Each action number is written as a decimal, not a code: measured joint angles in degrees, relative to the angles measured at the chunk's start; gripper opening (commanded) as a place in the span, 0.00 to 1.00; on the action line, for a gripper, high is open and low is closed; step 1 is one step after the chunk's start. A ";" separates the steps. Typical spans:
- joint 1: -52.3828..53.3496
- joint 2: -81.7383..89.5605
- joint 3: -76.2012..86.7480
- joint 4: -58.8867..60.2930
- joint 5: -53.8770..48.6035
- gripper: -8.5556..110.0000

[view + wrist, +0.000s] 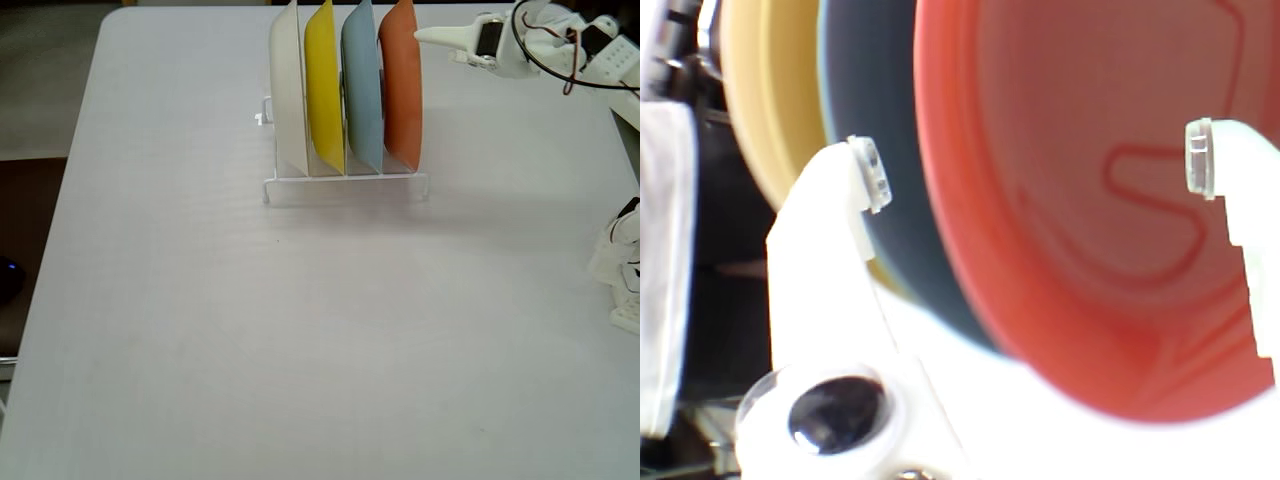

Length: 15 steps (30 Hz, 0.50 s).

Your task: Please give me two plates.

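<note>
In the wrist view we see the round orange plastic plate [1080,200] blurred between the jaws and cut off at the top and right edges. Left of the jaws, the light blue round plastic plate [880,100] mostly hides behind it.

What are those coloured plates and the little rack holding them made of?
The orange plate, light blue plate, yellow plate and white plate look like smooth plastic: flat even colour and a soft sheen, with moulded curved lines showing on the orange one in the wrist view. The rack seems to be thin white-coated wire, though that is hard to confirm.
</note>
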State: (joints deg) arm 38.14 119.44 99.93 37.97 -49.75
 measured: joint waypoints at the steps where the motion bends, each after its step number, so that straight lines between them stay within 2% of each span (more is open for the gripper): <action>1: 0.09 -1.49 -1.14 -0.18 -0.18 0.40; 6: 0.53 -8.44 -6.24 -1.67 -0.35 0.35; 13: 0.53 -14.06 -12.57 -2.29 -0.09 0.08; 15: 0.53 -14.59 -13.89 -2.55 0.00 0.07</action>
State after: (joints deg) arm 38.67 104.85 86.04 35.42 -49.75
